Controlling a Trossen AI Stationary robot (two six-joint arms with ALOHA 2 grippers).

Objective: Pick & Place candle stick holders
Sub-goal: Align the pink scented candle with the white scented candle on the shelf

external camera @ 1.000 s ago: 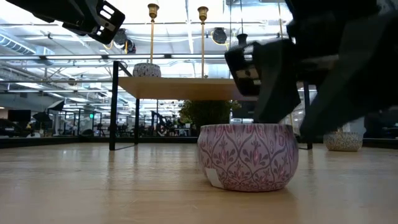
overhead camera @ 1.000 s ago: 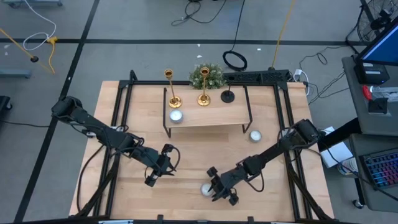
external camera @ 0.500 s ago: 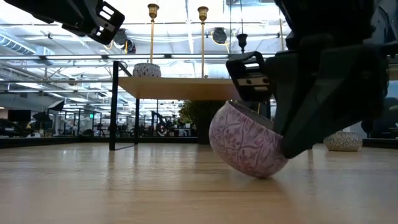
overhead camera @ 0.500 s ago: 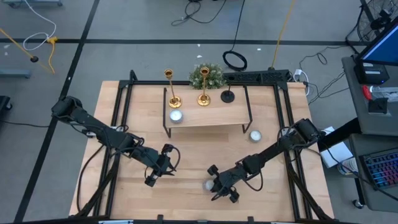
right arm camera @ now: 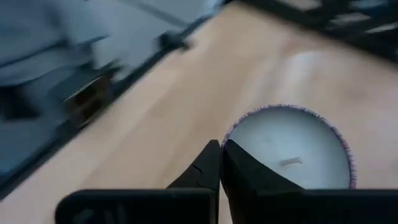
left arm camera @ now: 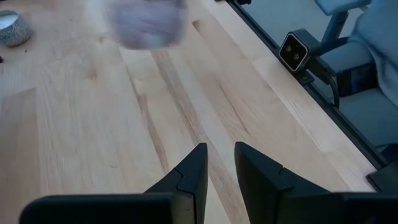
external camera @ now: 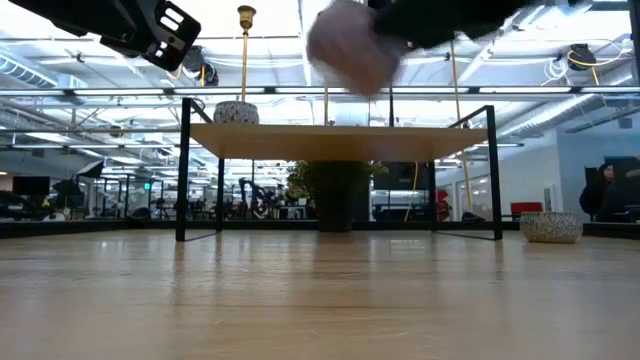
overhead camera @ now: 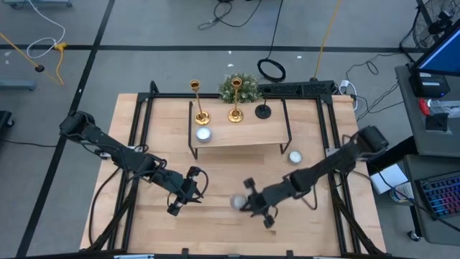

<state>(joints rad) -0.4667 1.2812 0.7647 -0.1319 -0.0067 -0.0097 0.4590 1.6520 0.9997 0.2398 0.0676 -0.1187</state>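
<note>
Two gold candle stick holders (overhead camera: 200, 115) (overhead camera: 235, 114) and a black one (overhead camera: 263, 111) stand on their round bases on the raised wooden shelf (overhead camera: 251, 135) at the table's far side. My right gripper (overhead camera: 248, 202) is near the middle front of the table, shut on a purple patterned candle bowl (overhead camera: 236, 202). The low view shows that bowl as a blur (external camera: 350, 40) high above the tabletop. My left gripper (left arm camera: 219, 163) hovers to the bowl's left, open with a narrow gap and nothing in it. My right gripper pinches the candle bowl's rim (right arm camera: 225, 138) between its two fingers, one finger over the white wax (right arm camera: 292, 163) and one on the outer wall. The bowl is lifted clear of the table and sticks out beyond the fingertips, its open top turned toward the wrist.
A second candle bowl (overhead camera: 203, 134) sits on the shelf beside the left gold holder, and a third (overhead camera: 294, 157) on the table right of the shelf's legs. A small green plant (overhead camera: 239, 88) stands behind the shelf. Black frame rails (overhead camera: 136, 144) border the tabletop.
My right gripper has taken hold of the candle bowl near the table's front edge. The bowl first tipped over on its base, then went up clear of the table and a little toward the far edge. My left gripper has kept still.
</note>
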